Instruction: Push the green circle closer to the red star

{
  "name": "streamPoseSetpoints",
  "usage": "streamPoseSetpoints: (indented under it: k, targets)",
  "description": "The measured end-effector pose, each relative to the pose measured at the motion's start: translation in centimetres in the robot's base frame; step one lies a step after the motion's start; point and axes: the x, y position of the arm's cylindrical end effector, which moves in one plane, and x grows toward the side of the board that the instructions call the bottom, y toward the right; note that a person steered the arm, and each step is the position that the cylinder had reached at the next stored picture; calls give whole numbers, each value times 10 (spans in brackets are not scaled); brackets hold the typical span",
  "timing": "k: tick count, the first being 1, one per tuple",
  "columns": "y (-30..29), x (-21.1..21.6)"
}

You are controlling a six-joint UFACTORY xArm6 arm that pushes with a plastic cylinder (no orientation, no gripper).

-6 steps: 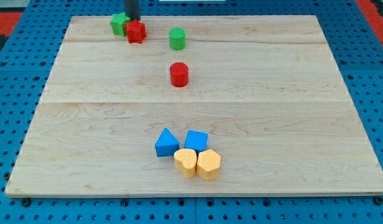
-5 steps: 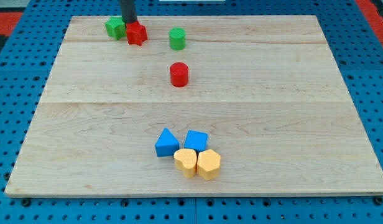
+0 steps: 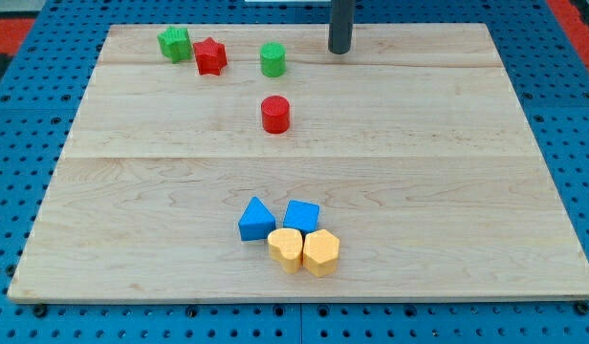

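Note:
The green circle (image 3: 272,60), a short cylinder, stands near the board's top edge, left of centre. The red star (image 3: 209,55) lies a short way to its left, apart from it. My tip (image 3: 339,51) rests on the board to the right of the green circle, about a block's width and a half away, touching nothing. A green star-like block (image 3: 174,43) sits just left of the red star, close to it with a narrow gap.
A red cylinder (image 3: 275,114) stands below the green circle. Near the view's bottom a blue triangle (image 3: 255,220), a blue cube (image 3: 301,216) and two yellow blocks (image 3: 304,251) cluster together. The wooden board (image 3: 467,191) lies on a blue pegboard.
My tip has moved from between the green star-like block and the red star to the right, past the green circle. The green star-like block has shifted left, away from the red star.

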Motion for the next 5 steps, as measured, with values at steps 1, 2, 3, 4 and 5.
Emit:
streamPoseSetpoints:
  k: [1, 2, 3, 4, 5]
  targets:
    - [-19, 11]
    - [-85, 9]
    - [-108, 9]
    - [-21, 23]
    - [40, 94]
